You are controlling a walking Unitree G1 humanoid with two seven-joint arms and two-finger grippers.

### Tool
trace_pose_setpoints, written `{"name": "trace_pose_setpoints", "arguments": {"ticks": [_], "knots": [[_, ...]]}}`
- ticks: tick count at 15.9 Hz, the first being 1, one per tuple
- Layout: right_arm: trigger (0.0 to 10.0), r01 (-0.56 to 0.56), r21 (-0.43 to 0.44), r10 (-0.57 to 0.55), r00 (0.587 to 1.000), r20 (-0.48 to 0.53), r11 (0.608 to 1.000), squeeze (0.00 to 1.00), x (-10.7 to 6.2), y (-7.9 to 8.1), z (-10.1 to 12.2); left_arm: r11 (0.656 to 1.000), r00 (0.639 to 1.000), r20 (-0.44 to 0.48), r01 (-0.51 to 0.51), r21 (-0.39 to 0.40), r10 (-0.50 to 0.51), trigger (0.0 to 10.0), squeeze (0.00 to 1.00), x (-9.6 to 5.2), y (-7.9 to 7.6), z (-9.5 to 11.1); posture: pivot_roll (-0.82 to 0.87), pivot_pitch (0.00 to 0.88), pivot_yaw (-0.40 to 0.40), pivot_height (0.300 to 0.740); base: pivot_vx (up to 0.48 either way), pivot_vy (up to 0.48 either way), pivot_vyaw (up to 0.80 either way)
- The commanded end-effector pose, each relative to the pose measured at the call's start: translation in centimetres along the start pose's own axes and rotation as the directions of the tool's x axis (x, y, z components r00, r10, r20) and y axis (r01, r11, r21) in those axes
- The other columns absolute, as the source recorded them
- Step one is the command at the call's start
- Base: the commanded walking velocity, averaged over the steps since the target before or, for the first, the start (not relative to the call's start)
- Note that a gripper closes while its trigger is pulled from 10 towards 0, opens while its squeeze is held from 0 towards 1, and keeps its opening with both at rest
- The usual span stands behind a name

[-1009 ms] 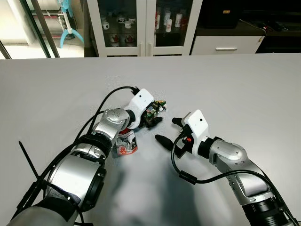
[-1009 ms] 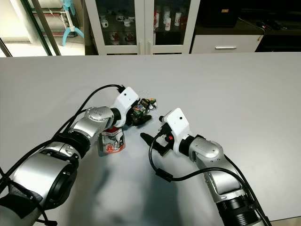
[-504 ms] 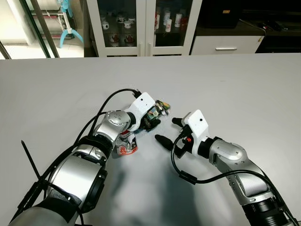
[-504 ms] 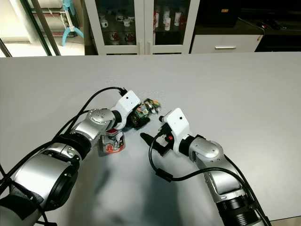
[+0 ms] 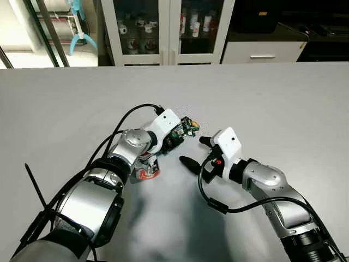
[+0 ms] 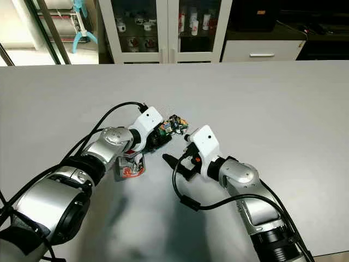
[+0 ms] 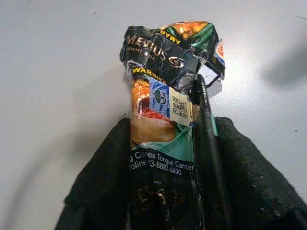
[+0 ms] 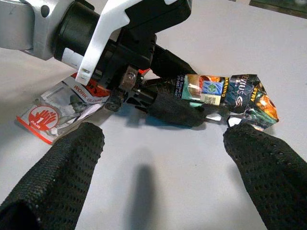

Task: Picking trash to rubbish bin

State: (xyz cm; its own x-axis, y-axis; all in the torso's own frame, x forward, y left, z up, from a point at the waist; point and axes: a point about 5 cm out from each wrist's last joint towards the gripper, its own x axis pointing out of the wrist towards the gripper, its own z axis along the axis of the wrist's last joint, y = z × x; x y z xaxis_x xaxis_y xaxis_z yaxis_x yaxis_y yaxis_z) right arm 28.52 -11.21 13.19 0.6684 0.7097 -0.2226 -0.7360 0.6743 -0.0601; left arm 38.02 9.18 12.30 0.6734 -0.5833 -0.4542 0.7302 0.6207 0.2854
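Note:
A crumpled green and black cigarette pack [image 5: 187,126] is held just above the grey table [image 5: 283,103], with my left gripper [image 5: 175,136] shut on it. In the left wrist view the pack [image 7: 168,105] sticks out between the two black fingers [image 7: 103,177]. My right gripper [image 5: 196,152] stands open just to the right of it, its fingers [image 8: 268,167] spread wide and pointing toward the pack [image 8: 230,93]. A flattened red and white wrapper [image 5: 147,165] lies on the table under my left forearm.
White glass-door cabinets [image 5: 169,30] and a white drawer unit [image 5: 262,52] stand beyond the table's far edge. A doorway with a blue mop stand [image 5: 82,24] is at the back left.
My left gripper has held the cigarette pack almost still. The right arm has stayed put.

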Motion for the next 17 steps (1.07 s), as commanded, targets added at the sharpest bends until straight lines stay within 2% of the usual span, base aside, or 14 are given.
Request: {"name": "trace_pose_setpoints", "arguments": {"ticks": [1,9,10,11,13,14,15,16,17], "knots": [[10.0,-0.009,0.0,0.009,1.0,0.006,1.0,0.0,0.0,0.1,0.2,1.0,1.0,-0.024,0.014,0.012,-0.014,0.0,0.0,0.0,-0.3,-0.7,-0.15,0.073,0.01,0.74,0.0,0.0,0.0],[10.0,-0.012,-0.002,0.012,1.0,0.004,1.0,0.0,0.0,0.2,0.1,0.999,1.0,-0.01,-0.026,-0.022,0.025,0.0,0.0,-0.2,0.1,-1.0,-0.14,0.07,0.005,0.74,0.0,0.0,0.0],[10.0,-0.013,-0.001,0.013,1.0,0.004,1.0,0.0,0.1,0.2,0.1,0.999,0.999,-0.006,-0.036,-0.031,0.036,4.7,0.0,-0.3,0.2,-1.0,-0.14,0.07,0.005,0.74,0.0,0.0,0.0],[10.0,-0.014,-0.002,0.014,1.0,0.003,1.0,0.0,0.1,0.2,0.1,0.995,0.997,0.01,-0.08,-0.061,0.081,10.0,0.0,-0.4,0.5,-0.9,-0.14,0.069,0.005,0.74,0.0,0.0,0.0],[10.0,-0.008,-0.004,0.008,1.0,0.004,1.0,0.0,0.2,0.1,0.1,0.984,0.988,0.037,-0.146,-0.099,0.151,10.0,0.0,-0.6,1.1,-0.7,-0.14,0.068,0.004,0.74,0.0,0.0,0.0],[10.0,0.023,-0.007,-0.023,1.0,0.009,1.0,0.0,0.3,-0.2,0.2,0.958,0.962,0.08,-0.247,-0.143,0.26,10.0,0.0,-1.0,2.1,-0.2,-0.14,0.065,0.004,0.74,0.0,0.0,0.0],[10.0,0.055,-0.003,-0.055,0.998,0.011,0.998,0.0,0.3,-0.6,0.2,0.935,0.938,0.118,-0.301,-0.188,0.326,10.0,0.0,-1.3,2.8,0.3,-0.14,0.066,0.001,0.74,0.0,0.0,0.0],[10.0,0.162,0.0,-0.162,0.986,0.026,0.987,0.0,0.5,-1.9,0.4,0.881,0.879,0.178,-0.388,-0.269,0.441,10.0,0.0,-2.0,4.1,1.2,-0.13,0.064,-0.001,0.74,0.0,0.0,0.0],[10.0,0.198,0.01,-0.198,0.98,0.035,0.98,0.0,0.5,-2.3,0.5,0.866,0.862,0.191,-0.407,-0.29,0.469,10.0,0.0,-2.2,4.4,1.4,-0.13,0.065,-0.003,0.74,0.0,0.0,0.0]]}}
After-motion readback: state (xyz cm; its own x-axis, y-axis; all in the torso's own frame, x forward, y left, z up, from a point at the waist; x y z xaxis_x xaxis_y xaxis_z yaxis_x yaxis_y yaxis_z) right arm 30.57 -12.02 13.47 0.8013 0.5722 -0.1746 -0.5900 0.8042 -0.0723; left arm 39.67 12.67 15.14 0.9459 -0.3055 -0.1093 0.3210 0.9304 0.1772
